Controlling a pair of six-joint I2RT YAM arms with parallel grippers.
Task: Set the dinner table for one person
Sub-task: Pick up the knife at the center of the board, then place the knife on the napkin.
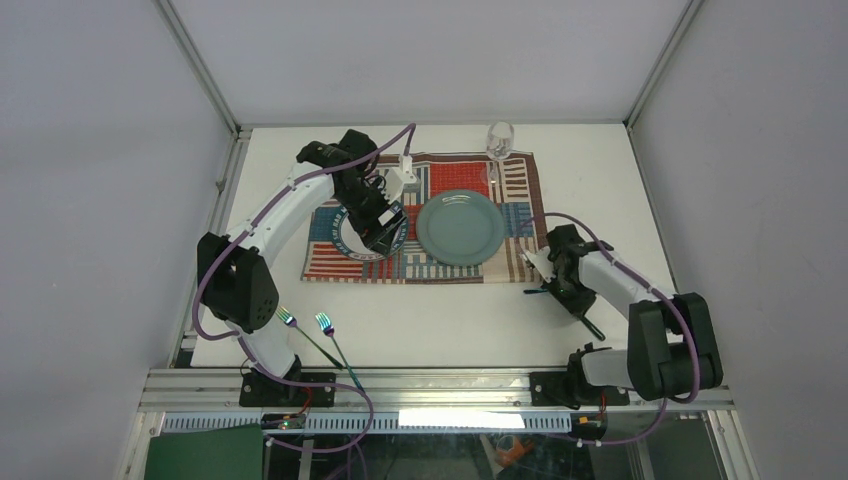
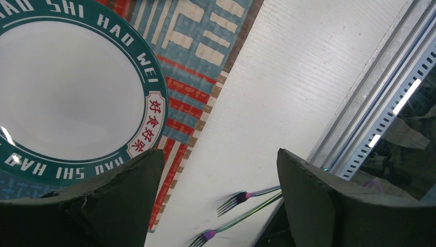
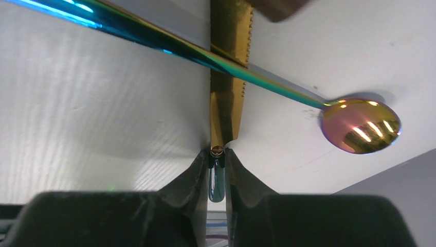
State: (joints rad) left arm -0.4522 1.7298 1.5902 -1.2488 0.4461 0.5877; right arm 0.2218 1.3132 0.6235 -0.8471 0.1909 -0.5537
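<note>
Your right gripper (image 3: 217, 154) pinches the knife (image 3: 226, 108) by the blade end of its handle, blade pointing straight away, with the spoon (image 3: 360, 126) apparently lying across it.

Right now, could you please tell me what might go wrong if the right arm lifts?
1. The spoon lies across the blade of the knife, so lifting may drag or flick it.
2. The right gripper pinches only the handle's blade end, so the knife could swivel.
3. The wine glass stands at the far edge of the placemat, easy to knock.
</note>
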